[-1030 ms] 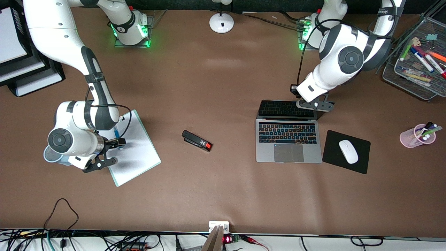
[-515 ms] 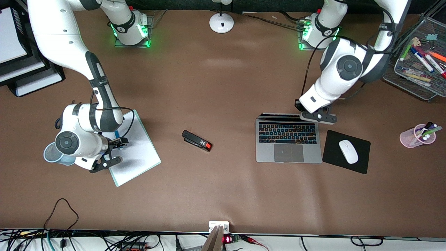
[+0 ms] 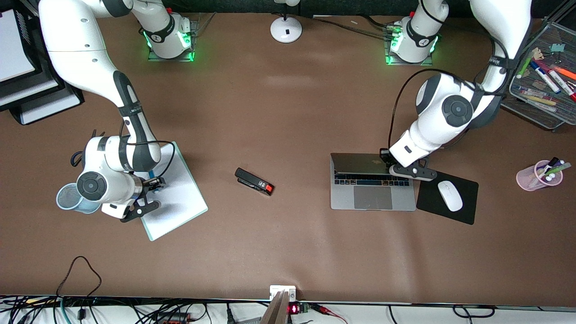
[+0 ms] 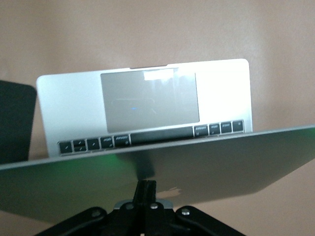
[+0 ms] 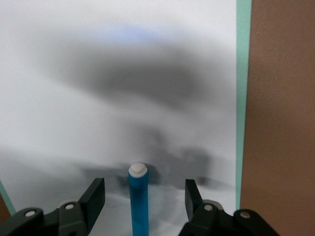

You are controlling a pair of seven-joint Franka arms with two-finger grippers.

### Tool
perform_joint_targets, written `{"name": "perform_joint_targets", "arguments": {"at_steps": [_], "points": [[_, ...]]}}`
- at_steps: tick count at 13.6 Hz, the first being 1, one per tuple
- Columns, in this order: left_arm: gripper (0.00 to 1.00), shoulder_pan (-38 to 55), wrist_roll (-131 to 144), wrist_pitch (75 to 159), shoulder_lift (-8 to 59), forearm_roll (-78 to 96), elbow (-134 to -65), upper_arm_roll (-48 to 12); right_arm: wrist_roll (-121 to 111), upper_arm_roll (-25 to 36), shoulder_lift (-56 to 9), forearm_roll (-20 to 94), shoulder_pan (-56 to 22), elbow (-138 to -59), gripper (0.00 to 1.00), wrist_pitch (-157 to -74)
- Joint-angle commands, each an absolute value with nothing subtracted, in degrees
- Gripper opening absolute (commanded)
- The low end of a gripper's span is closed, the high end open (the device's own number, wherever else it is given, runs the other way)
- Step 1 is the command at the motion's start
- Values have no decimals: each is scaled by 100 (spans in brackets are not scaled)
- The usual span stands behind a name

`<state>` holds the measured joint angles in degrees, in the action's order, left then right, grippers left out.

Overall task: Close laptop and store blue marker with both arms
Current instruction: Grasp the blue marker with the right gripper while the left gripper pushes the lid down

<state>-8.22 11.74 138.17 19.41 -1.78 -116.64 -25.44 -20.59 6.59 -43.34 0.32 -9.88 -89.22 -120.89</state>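
My pinched-together left gripper (image 3: 407, 171) presses the laptop (image 3: 372, 192) lid, roughly half shut, while my partly open right gripper (image 5: 145, 196) straddles the blue marker (image 5: 138, 199), apparently ungrasped, over the whiteboard (image 3: 180, 198).

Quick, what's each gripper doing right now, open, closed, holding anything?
Left gripper: shut, holding nothing, pressing on the laptop lid.
Right gripper: jaws open, straddling the blue marker over the whiteboard, not gripping it.

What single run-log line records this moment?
left gripper: shut, pushing laptop lid down | right gripper: open, around blue marker | whiteboard
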Motion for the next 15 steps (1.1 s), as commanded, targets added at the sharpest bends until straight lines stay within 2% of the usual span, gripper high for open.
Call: {"name": "perform_joint_targets", "arguments": {"at_steps": [1,2,5,7,15], "points": [[0,-870,1116,14070,2337,-316,-11373,-2593,-2171,650,-4298,97,-975,-9009,69,-12155],[0,-870,1108,14193,2434,-316,-11347,-2593,-2171,650,-4298,97,-976,-9017,67,-12155],[0,-861,1090,14458,2645,-316,-11277,-2566,-2171,650,-4298,97,-993,-9009,49,-12155],[0,-853,1090,14475,2750,-316,-11215,-2558,-2171,650,-4298,97,-993,-9009,44,-12164],[0,-853,1072,14792,3181,-325,-11004,-2496,-2162,642,-4298,193,-1011,-8982,43,-12208]]}}
